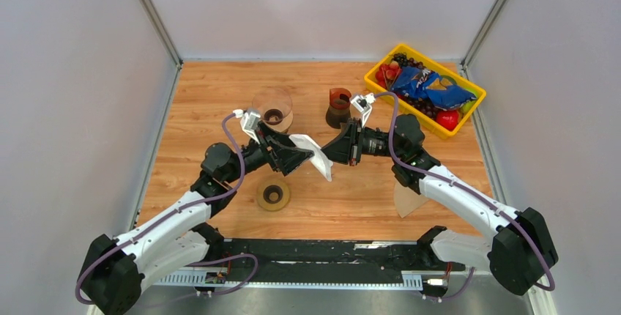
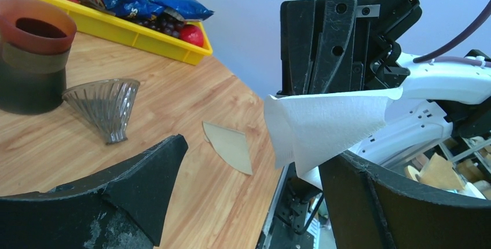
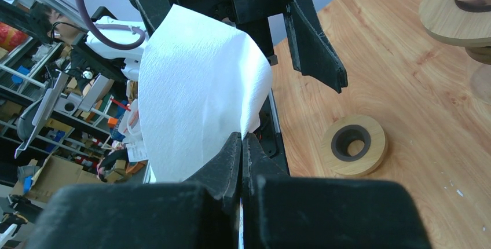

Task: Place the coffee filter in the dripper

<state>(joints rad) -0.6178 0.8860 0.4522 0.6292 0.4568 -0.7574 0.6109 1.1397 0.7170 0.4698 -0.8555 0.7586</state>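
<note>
My right gripper point(image 1: 329, 152) is shut on the edge of a white paper coffee filter point(image 1: 319, 158) and holds it up above the table; in the right wrist view the filter point(image 3: 197, 87) fans out from the closed jaws point(image 3: 243, 140). My left gripper point(image 1: 296, 160) faces it with jaws wide open. In the left wrist view the filter point(image 2: 324, 123) hangs by the right finger point(image 2: 382, 202). A clear ribbed glass cone dripper point(image 2: 104, 107) lies on the table beside a brown cup point(image 2: 32, 52).
A brown paper filter point(image 1: 406, 199) lies flat by the right arm. A wooden ring point(image 1: 273, 196) sits near the left arm. A clear glass vessel on a wooden base point(image 1: 272, 107) stands behind it. A yellow tray point(image 1: 469, 123) of fruit and snack bags is at back right.
</note>
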